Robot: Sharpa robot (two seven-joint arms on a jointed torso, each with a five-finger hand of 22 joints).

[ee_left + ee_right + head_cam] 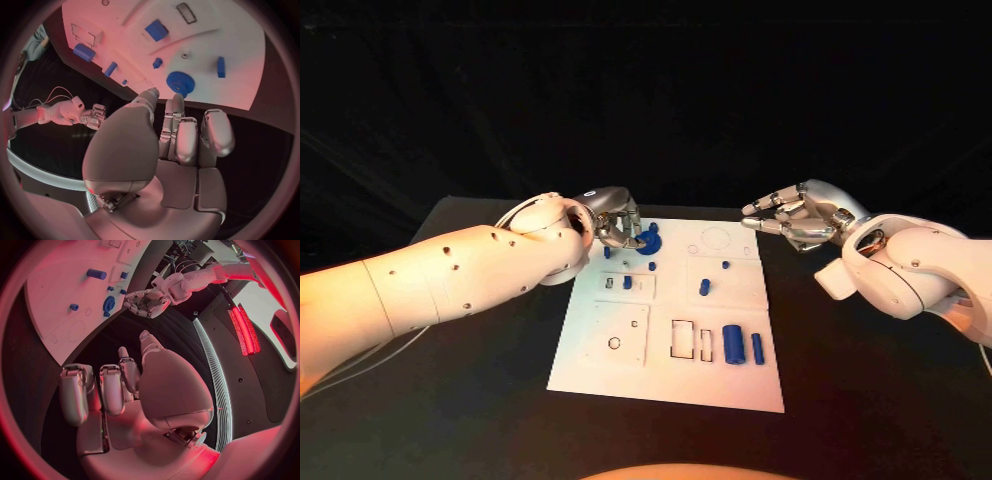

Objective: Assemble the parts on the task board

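Parts of blue plastic lie scattered over the white board [668, 375], which sits in the middle of the black desk [877, 380]. A round blue disc [649, 241] sits at the board's upper left in the head view, with small pegs [627, 282] below it and toward the centre, and two longer cylinders [733, 344] near the lower right beside rectangular slots.

These pieces look small, rigid and light, probably smooth enough to slip under metal fingers. My guess is that the cylinders are best pinched across their middle, and the disc by its rim or raised hub; the tiny pegs would want a fingertip pinch from above.

The left hand [615, 222] hovers at the board's upper left, right by the disc. In the left wrist view its fingers [187, 135] are bent, curled toward the thumb, reaching toward the disc [180, 82] with one tip right at its edge, holding nothing. The right hand [798, 218] hangs off the board's upper right corner over the desk, fingers loosely curled and apart, empty.

The head view gives the whole layout, but the left hand covers part of the disc there. The left wrist view shows a fingertip right at the disc's edge. The right wrist view shows the right hand [125, 390] well clear of the board, with the left hand [145, 302] seen from the side at the board's edge.
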